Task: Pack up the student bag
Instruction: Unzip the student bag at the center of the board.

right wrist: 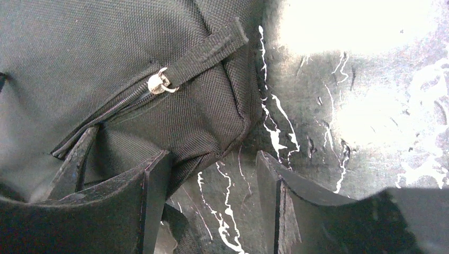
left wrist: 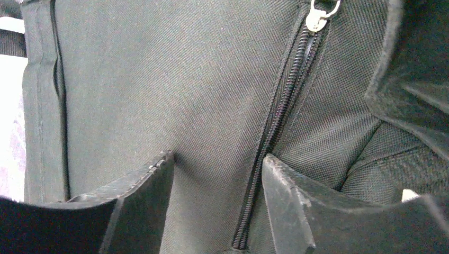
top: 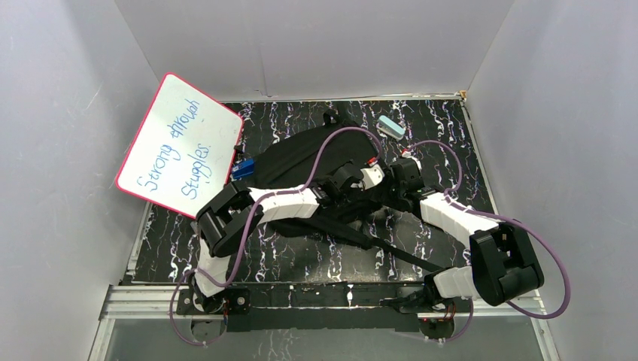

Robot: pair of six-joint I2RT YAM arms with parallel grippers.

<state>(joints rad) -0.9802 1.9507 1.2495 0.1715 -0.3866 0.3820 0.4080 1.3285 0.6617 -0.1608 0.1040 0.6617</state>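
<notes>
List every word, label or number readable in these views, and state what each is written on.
"Strong through Stuggles": blue handwriting on the pink-framed white board propped at the left.
Small blue object beside that board: any print is too small to read.
Large black fabric backpack: no text on its cloth or zippers in either wrist view.

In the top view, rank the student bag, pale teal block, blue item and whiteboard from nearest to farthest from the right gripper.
From the right gripper:
1. student bag: directly beneath it, mid-table.
2. pale teal block: just beyond it, towards the far edge.
3. blue item: at the bag's left end.
4. whiteboard: farthest left, by the left wall.
</notes>
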